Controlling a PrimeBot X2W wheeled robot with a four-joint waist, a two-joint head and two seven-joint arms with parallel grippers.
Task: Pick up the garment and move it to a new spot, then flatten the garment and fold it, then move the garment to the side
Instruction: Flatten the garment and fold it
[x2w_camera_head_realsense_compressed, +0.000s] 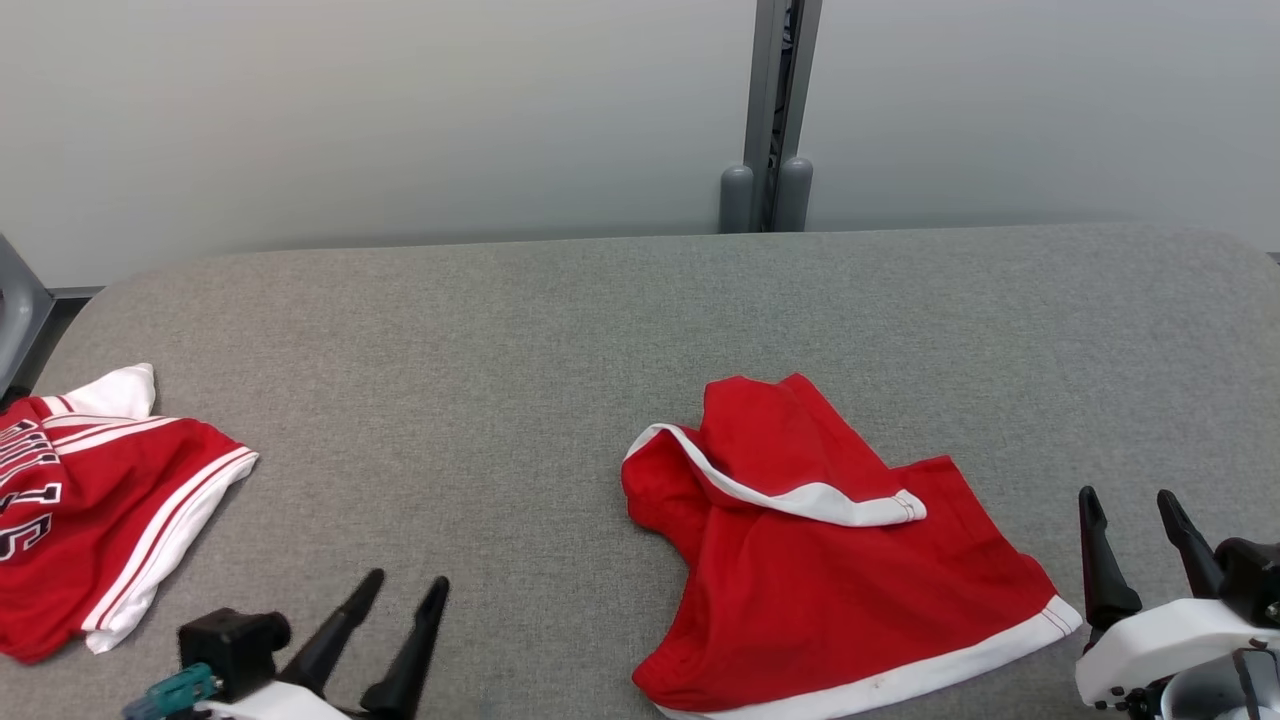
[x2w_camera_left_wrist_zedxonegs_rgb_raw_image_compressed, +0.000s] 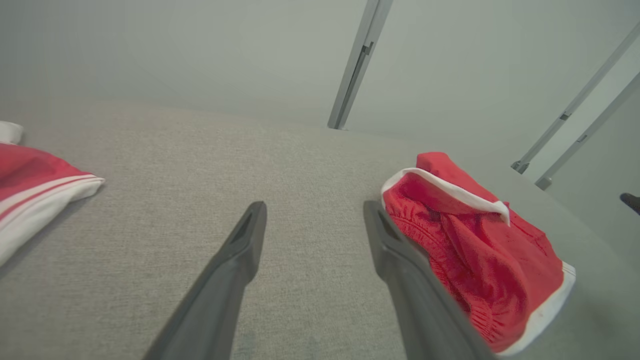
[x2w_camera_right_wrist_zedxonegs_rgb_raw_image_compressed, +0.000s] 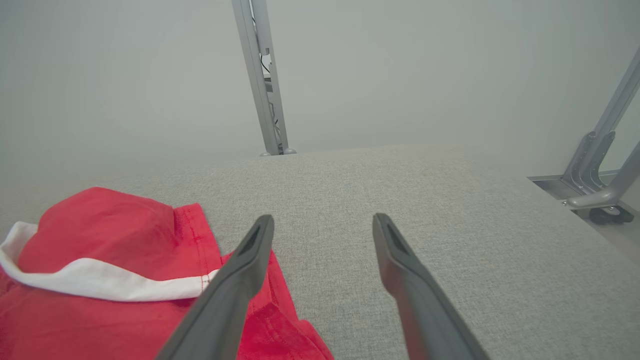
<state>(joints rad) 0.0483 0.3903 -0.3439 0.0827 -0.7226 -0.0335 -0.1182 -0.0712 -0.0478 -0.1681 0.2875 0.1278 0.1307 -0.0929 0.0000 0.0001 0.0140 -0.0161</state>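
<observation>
The garment (x2w_camera_head_realsense_compressed: 830, 580) is red with white trim and lies crumpled on the grey table (x2w_camera_head_realsense_compressed: 500, 350), right of centre, one trimmed edge folded over its top. My right gripper (x2w_camera_head_realsense_compressed: 1127, 495) stands open just right of it, touching nothing. In the right wrist view the garment (x2w_camera_right_wrist_zedxonegs_rgb_raw_image_compressed: 100, 230) lies to the left of the open right gripper (x2w_camera_right_wrist_zedxonegs_rgb_raw_image_compressed: 322, 217), partly behind the left finger. Near the front edge my left gripper (x2w_camera_head_realsense_compressed: 408, 580) is open and empty, well left of the garment. The left wrist view has the garment (x2w_camera_left_wrist_zedxonegs_rgb_raw_image_compressed: 475, 250) beside the right finger of the open left gripper (x2w_camera_left_wrist_zedxonegs_rgb_raw_image_compressed: 315, 205).
A second red and white jersey (x2w_camera_head_realsense_compressed: 90, 520) with lettering lies bunched at the table's left edge, also seen in the left wrist view as the jersey (x2w_camera_left_wrist_zedxonegs_rgb_raw_image_compressed: 35, 185). A grey post (x2w_camera_head_realsense_compressed: 775, 110) rises behind the table against a pale wall. Metal frame legs (x2w_camera_right_wrist_zedxonegs_rgb_raw_image_compressed: 600, 150) stand off the right side.
</observation>
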